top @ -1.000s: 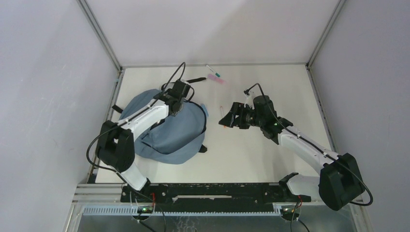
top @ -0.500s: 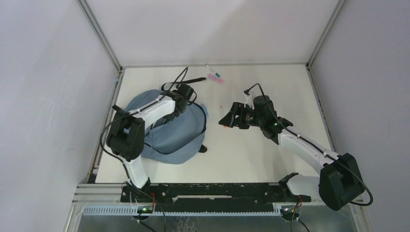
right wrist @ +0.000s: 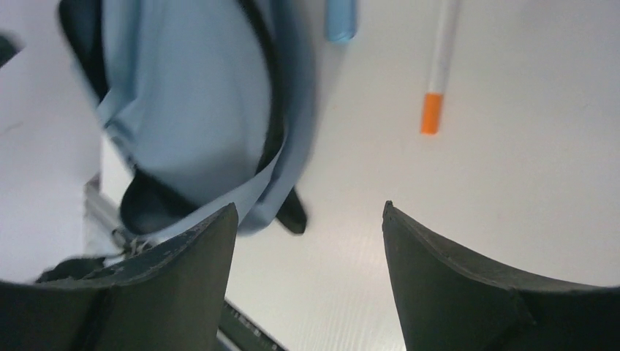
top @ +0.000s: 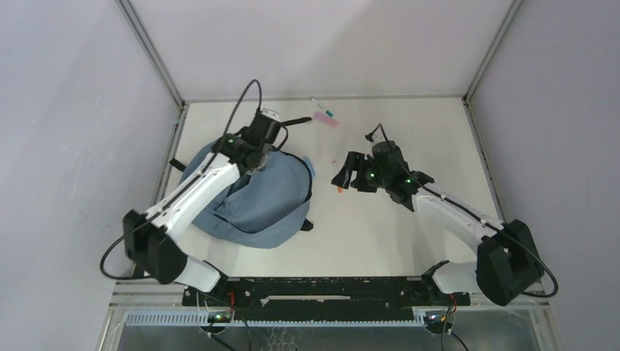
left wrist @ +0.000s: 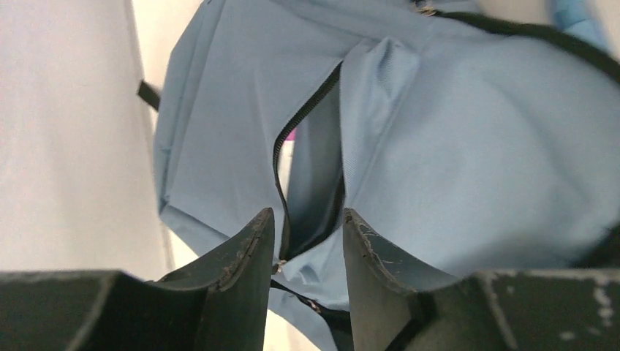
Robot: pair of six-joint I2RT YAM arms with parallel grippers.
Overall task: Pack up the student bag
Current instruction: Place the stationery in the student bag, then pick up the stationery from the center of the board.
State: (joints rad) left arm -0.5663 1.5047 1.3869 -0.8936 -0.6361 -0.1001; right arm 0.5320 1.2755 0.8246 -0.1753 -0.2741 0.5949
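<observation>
While the student bag (top: 252, 191) lies slumped on the worktop (top: 380, 227) with its zip (left wrist: 276, 157) parted, my left tool (left wrist: 308, 216) has just let go of it and lifted above its far end, jaws apart and empty. My right tool (right wrist: 308, 212), wide open and holding nothing, has edged toward the orange-tipped pen (right wrist: 441, 66) just right of the bag, so I judge that the pen goes in next.

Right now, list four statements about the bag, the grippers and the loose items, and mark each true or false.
1. The student bag has its zipper partly open. True.
2. The right gripper holds the orange-capped pen. False: its jaws are open and empty, and the pen lies on the table.
3. The left gripper is over the student bag. True.
4. The pink item lies beside the arms' bases. False: it lies near the table's far edge.
</observation>
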